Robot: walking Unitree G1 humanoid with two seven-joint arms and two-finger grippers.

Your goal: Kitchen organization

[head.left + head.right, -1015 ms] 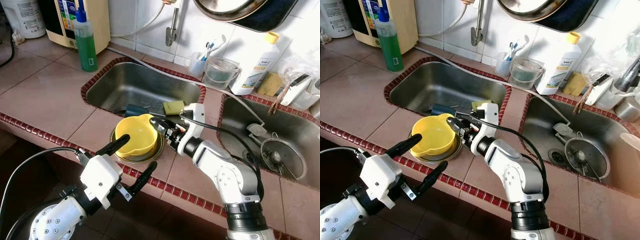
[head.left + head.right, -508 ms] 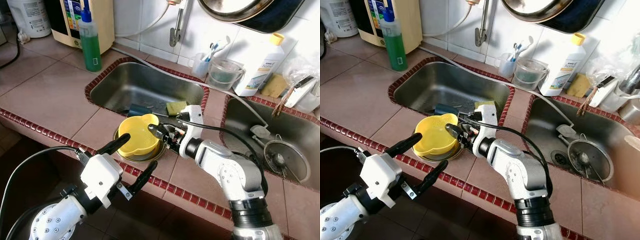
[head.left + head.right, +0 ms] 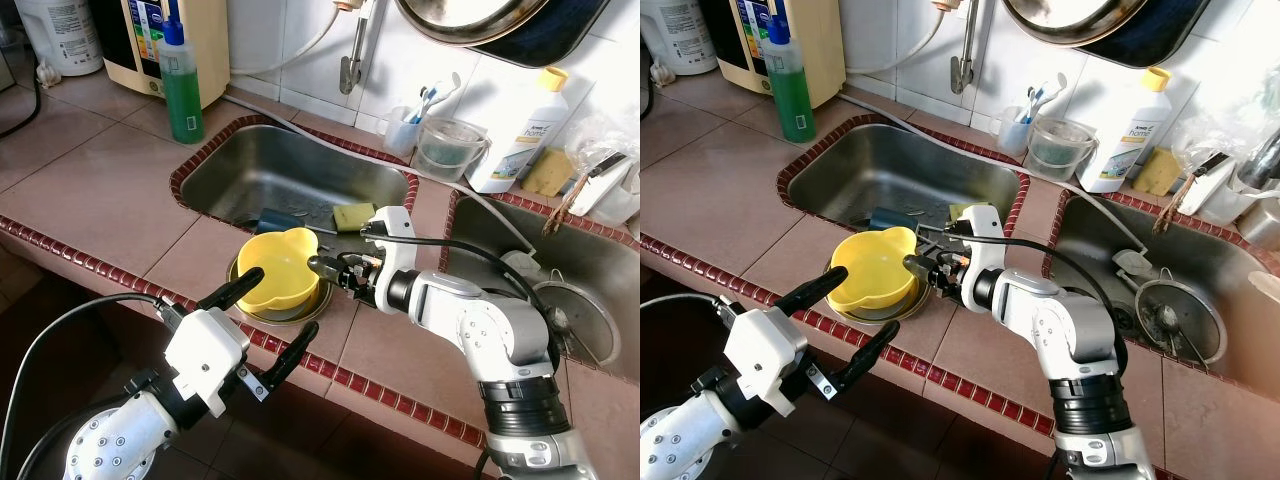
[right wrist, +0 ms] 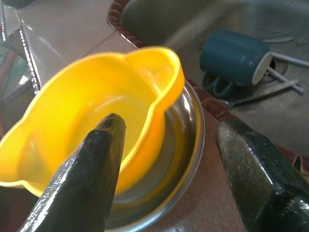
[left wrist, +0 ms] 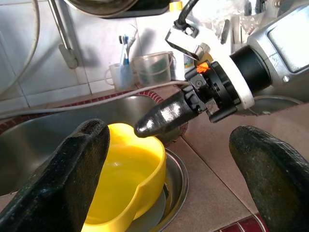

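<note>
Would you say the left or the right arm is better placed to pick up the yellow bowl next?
Right, probably. The right gripper is open at the yellow bowl, one finger over its rim. The left gripper hovers open off the counter's front edge, farther from the bowl.

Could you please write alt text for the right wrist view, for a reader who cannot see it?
The right gripper, fingers open, straddles the rim of a yellow bowl sitting in a metal bowl on the tiled counter. Beyond, a dark blue mug lies on its side in the sink.
</note>
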